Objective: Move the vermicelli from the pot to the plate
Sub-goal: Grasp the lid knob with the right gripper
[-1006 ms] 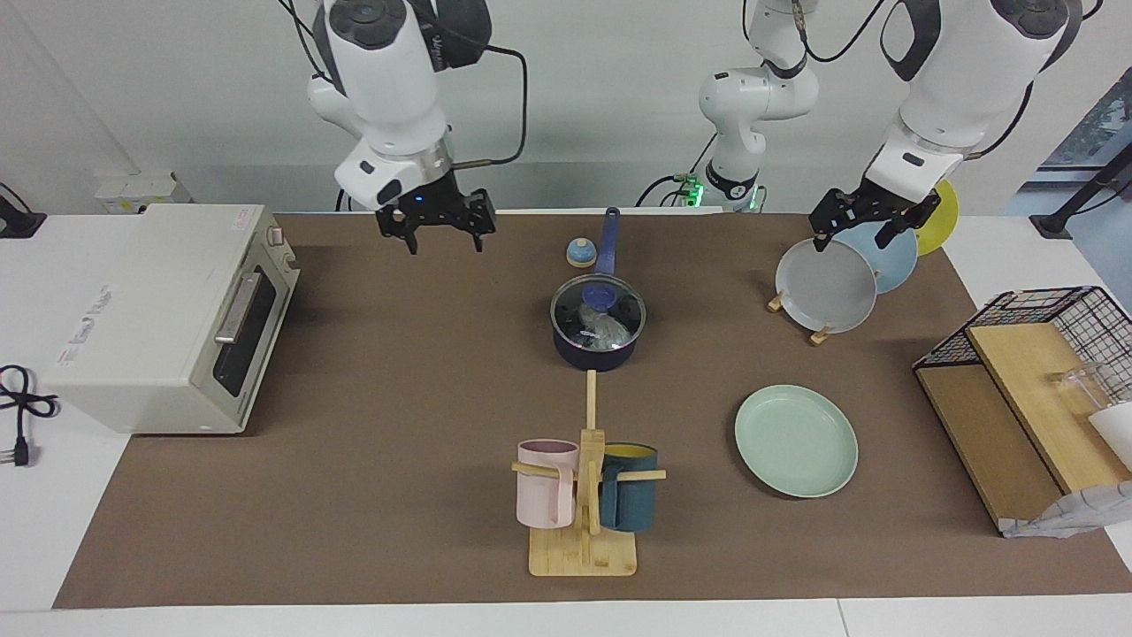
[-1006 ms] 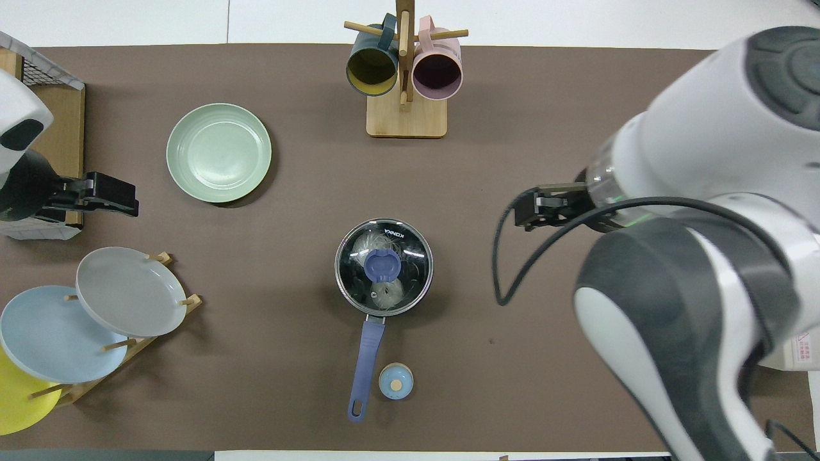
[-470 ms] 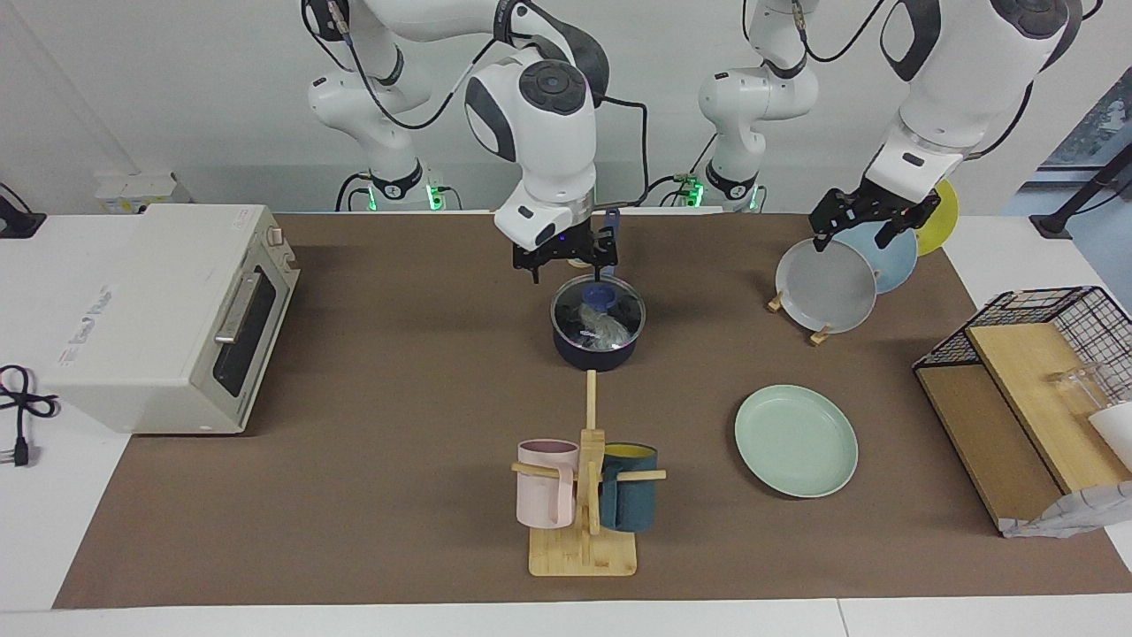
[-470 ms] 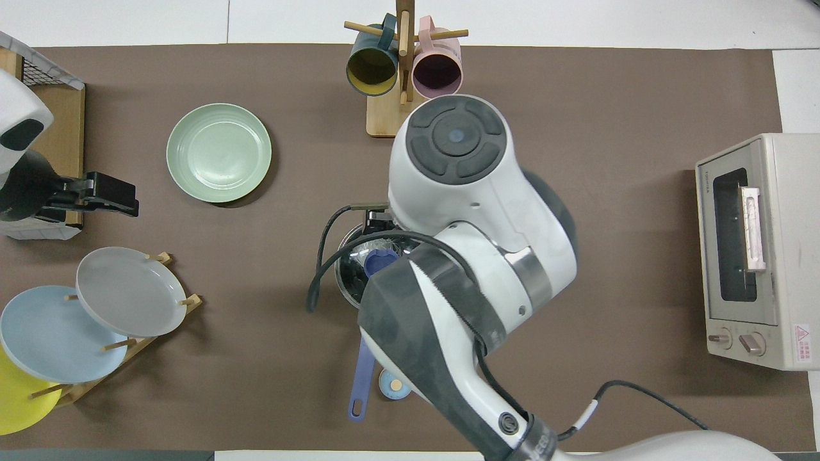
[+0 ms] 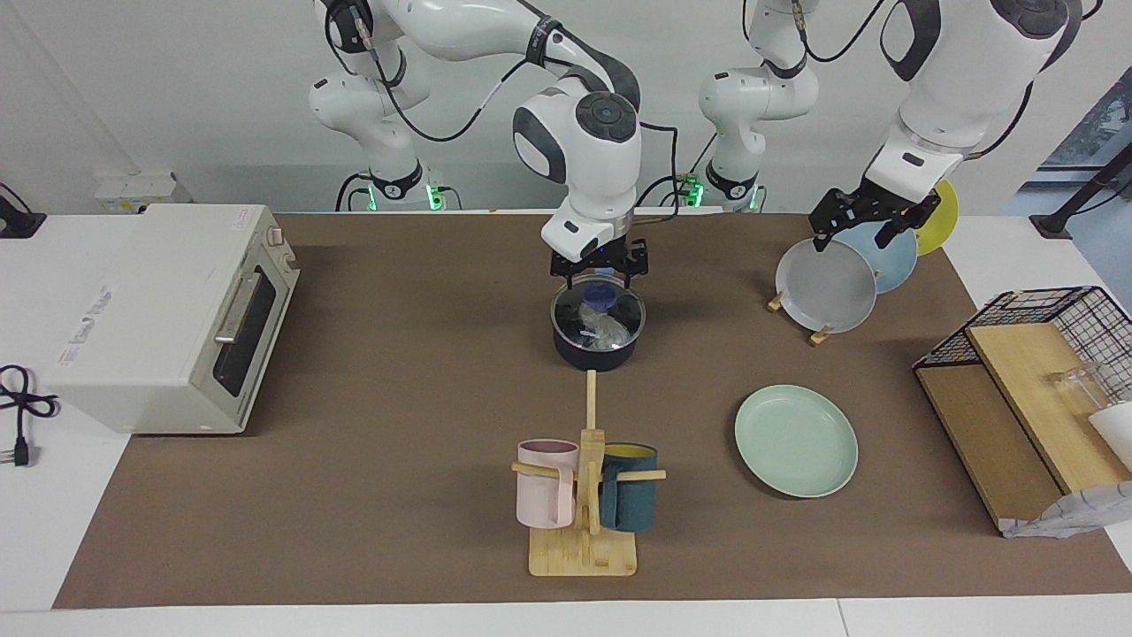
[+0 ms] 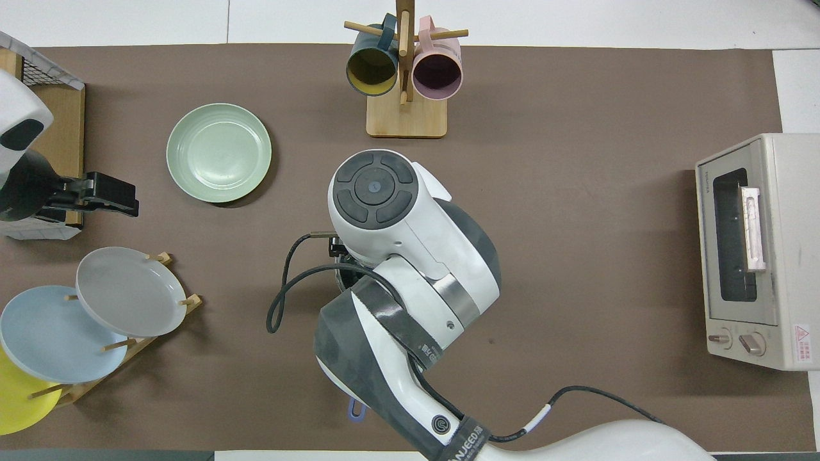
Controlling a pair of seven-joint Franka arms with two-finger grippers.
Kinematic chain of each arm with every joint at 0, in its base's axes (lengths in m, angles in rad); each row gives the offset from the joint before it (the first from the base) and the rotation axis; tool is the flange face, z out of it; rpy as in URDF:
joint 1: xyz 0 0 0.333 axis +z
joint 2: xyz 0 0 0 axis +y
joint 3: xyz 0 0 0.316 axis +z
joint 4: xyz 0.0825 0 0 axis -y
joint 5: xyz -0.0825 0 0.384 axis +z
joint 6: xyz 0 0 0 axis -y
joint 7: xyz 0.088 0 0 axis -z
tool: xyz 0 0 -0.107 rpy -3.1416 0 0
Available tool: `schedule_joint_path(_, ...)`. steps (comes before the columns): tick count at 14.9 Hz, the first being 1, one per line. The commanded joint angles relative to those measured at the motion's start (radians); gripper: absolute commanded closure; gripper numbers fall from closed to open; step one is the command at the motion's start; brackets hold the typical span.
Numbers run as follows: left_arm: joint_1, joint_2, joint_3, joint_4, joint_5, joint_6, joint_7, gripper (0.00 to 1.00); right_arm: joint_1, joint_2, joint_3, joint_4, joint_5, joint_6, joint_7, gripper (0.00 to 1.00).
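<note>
Directly over the lidded pot (image 5: 597,341), the right end effector (image 5: 599,276).

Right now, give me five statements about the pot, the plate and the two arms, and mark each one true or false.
1. The glass lid is on the pot. True.
2. The vermicelli lies on the mint-green plate. False: it is in the pot, under the lid; the plate holds nothing.
3. The right gripper is over the lid's blue knob. True.
4. The left gripper holds the grey plate. False: it hangs over the plate rack, gripping nothing.
5. The mint-green plate is nearer to the robots than the pot. False: it lies farther, toward the left arm's end.
</note>
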Motion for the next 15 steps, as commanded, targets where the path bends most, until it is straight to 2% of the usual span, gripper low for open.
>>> schedule_joint_path(1,0.012,-0.015,-0.008,-0.011,-0.008,-0.001,-0.002,0.00,0.025,-0.014,0.000,-0.083,-0.017,0.062,0.031,0.00)
schedule_joint_path(4,0.013,-0.015,-0.008,-0.011,-0.010,0.000,-0.002,0.00,0.029,-0.014,0.000,-0.134,-0.032,0.122,0.033,0.00)
schedule_joint_path(7,0.015,-0.015,-0.008,-0.013,-0.010,0.000,-0.002,0.00,0.028,-0.016,0.000,-0.148,-0.032,0.123,0.019,0.00)
schedule_joint_path(11,0.015,-0.015,-0.007,-0.013,-0.010,0.003,-0.002,0.00,0.028,-0.017,0.000,-0.156,-0.034,0.123,0.007,0.26)
schedule_joint_path(15,0.025,-0.015,-0.007,-0.013,-0.008,0.011,-0.003,0.00,0.028,-0.016,0.000,-0.148,-0.043,0.122,-0.006,0.40)
